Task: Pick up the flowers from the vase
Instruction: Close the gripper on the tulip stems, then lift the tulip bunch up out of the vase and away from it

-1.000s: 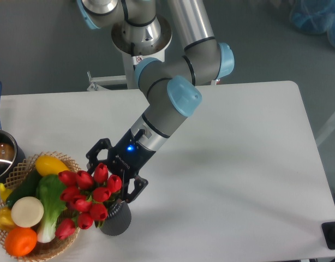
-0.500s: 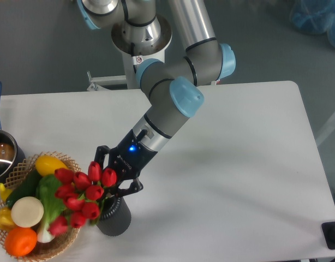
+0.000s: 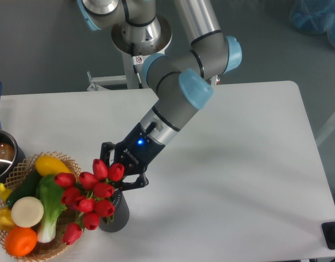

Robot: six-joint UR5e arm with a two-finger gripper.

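The flowers (image 3: 91, 197), a bunch of red tulip buds with green stems, lean to the left out of the dark grey ribbed vase (image 3: 118, 214) near the table's front left. The bunch hangs partly over the basket. My gripper (image 3: 121, 172) comes in from the upper right and sits just above the vase. Its black fingers (image 3: 139, 182) are closed in on the bunch near the top buds. The lower stems are hidden behind the buds, so I cannot tell whether they are still inside the vase.
A wicker basket (image 3: 63, 159) with toy vegetables stands just left of the vase, under the flowers. A metal pot (image 3: 0, 158) with a blue handle is at the left edge. A black object (image 3: 332, 236) lies at the front right corner.
The jaws were spread wide around the bunch and have closed in on it. The arm has shifted slightly right, and the bunch has swayed and tilted with the grip.
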